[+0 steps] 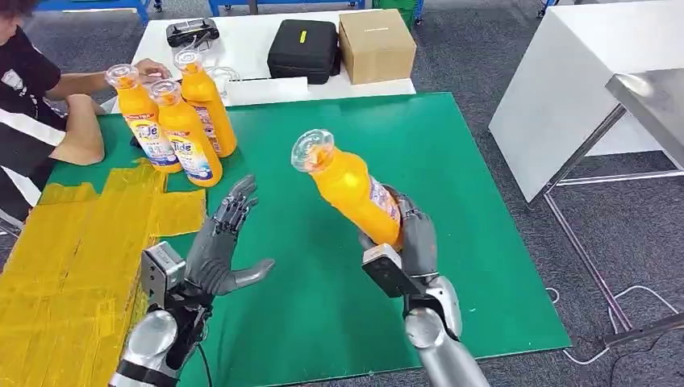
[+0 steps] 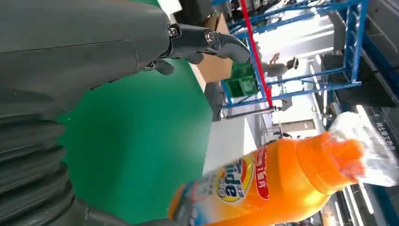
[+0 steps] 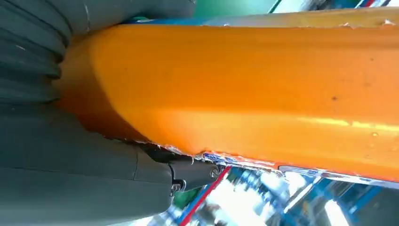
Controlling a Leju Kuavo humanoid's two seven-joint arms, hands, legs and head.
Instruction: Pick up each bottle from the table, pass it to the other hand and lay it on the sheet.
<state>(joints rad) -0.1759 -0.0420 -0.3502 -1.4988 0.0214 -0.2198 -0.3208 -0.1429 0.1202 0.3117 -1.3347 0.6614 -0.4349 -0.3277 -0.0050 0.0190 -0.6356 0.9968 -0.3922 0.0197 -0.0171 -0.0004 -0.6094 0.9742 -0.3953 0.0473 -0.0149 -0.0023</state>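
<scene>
Right robot hand (image 1: pixel 407 242) grips the full-looking, probably heavy, slick orange plastic detergent bottle (image 1: pixel 352 189) low, so the open left robot hand (image 1: pixel 222 242) beside it should take its midbody.

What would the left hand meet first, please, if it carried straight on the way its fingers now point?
Probably nothing on the green table: the left hand, open, points up-table to the right of the three standing bottles, though depth is unclear.

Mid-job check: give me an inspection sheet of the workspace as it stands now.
Surface: green table top, yellow sheet on its left.
Job's things: held bottle tilted above the table; three bottles standing at the far left.
Clutter: black case, cardboard box on the white table behind.
Hands: right hand grips the held bottle; left hand spread beside it.
Cables: white cable on the floor.
Surroundings: a person's arm at the far left.
</scene>
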